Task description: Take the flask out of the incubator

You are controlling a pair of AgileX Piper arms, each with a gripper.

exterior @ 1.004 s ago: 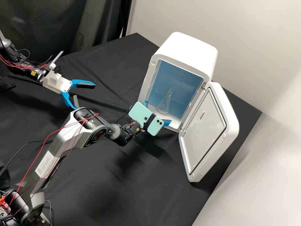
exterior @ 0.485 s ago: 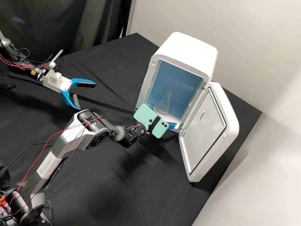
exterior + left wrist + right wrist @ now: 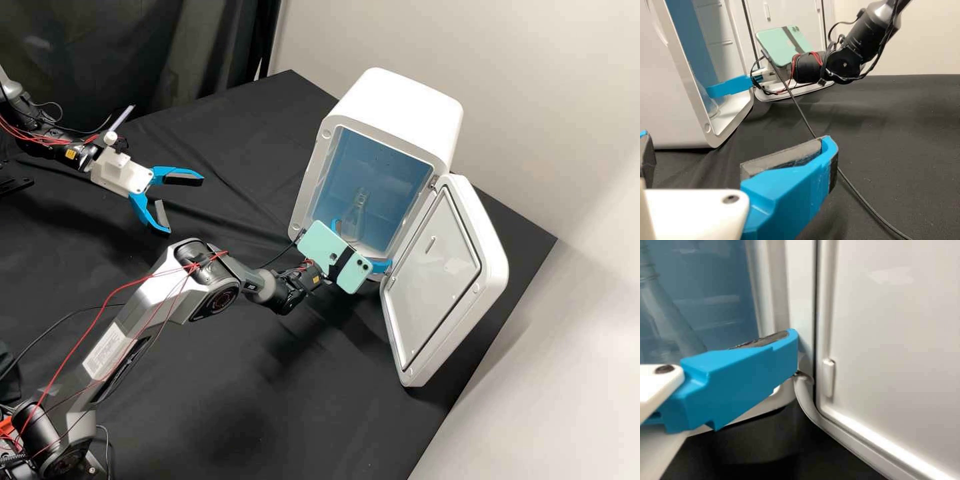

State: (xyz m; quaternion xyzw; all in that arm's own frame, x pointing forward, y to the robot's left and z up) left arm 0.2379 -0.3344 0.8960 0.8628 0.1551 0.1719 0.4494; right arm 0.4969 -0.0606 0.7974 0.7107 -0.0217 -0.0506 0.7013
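Observation:
A clear glass flask (image 3: 357, 213) stands upright on the floor of the white incubator (image 3: 393, 107), whose interior is blue and whose door (image 3: 440, 280) hangs wide open to the right. My right gripper (image 3: 360, 245), with a mint phone strapped on its wrist, sits at the incubator's mouth, open, its blue fingers still short of the flask. Its wrist view shows the flask (image 3: 665, 320) close by, one finger (image 3: 740, 372) near the door hinge. My left gripper (image 3: 181, 203) hovers open and empty above the bench, well left of the incubator.
A thin black cable (image 3: 805, 125) runs across the black bench (image 3: 280, 373) from the right gripper's wrist. The open door (image 3: 890, 340) stands close on the right gripper's outer side. A white wall rises behind and right of the bench.
The right arm has stretched forward and rightward, bringing its gripper from just in front of the incubator into its opening short of the flask. The left gripper has barely shifted.

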